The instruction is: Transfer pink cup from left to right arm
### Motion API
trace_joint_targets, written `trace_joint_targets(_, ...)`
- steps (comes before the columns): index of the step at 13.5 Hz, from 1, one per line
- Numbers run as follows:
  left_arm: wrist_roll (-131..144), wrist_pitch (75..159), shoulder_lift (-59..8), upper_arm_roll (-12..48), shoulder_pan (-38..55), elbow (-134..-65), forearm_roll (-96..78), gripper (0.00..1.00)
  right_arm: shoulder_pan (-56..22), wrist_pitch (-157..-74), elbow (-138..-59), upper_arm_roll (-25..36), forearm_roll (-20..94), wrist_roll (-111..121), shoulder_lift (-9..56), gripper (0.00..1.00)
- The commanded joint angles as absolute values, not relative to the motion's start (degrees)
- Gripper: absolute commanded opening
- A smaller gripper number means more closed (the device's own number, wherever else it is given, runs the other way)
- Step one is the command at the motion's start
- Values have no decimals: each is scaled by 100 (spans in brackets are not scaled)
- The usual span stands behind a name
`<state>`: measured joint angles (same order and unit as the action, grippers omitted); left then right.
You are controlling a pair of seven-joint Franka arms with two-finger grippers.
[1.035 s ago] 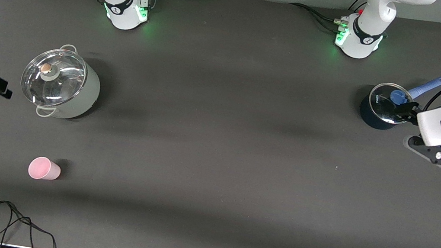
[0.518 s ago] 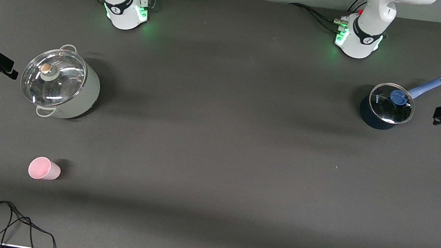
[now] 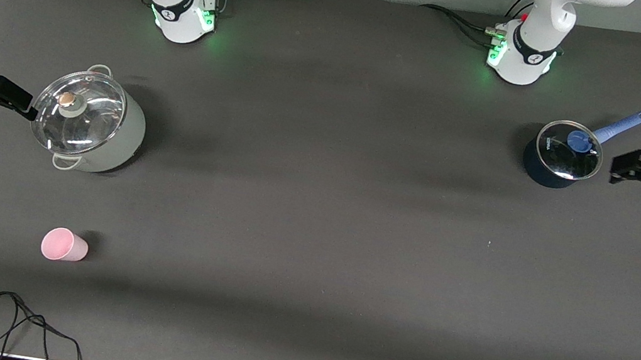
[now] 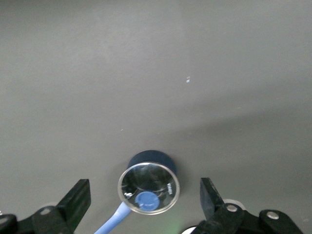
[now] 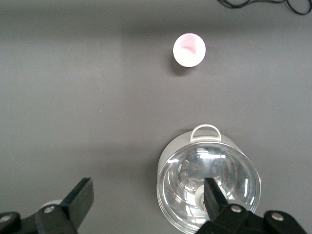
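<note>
Both arms have shifted slightly since a moment ago: the right gripper (image 3: 15, 99), jaws spread and empty, now hangs at the rim of the large grey glass-lidded stockpot (image 3: 89, 121); the left gripper (image 3: 626, 167), likewise spread, hangs beside the dark blue-handled saucepan (image 3: 560, 155). The small light-pink plastic cup (image 3: 63, 245) has not moved, upright nearer the front camera than the stockpot.

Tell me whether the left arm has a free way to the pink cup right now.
Probably not easily: the pink cup stands uncovered at the right arm's end, while the open left gripper hangs beside the blue-handled saucepan at the left arm's end. Nothing blocks it; reach is doubtful.
</note>
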<state>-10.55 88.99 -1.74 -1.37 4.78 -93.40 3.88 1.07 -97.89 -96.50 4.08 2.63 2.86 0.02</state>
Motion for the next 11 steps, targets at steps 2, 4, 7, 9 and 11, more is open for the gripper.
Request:
trace_joint_targets(2,-976,9368,35,334,97,-9536,413,100,53,-9765,-9343,466,193,158,62,99)
trace_joint_targets(4,-984,9387,35,186,140,-9545,413,100,35,-9756,-9351,466,185,149,35,100)
trace_joint_targets(7,-984,9360,-35,132,132,-9493,378,100,26,-9651,-9360,457,185,158,44,100)
trace_joint_targets(9,-976,9360,-96,158,158,-9440,360,100,26,-9642,-9352,457,185,158,35,100)
trace_joint_targets(11,-984,9369,-105,158,123,-9431,360,100,26,-9624,-9352,448,132,184,18,100)
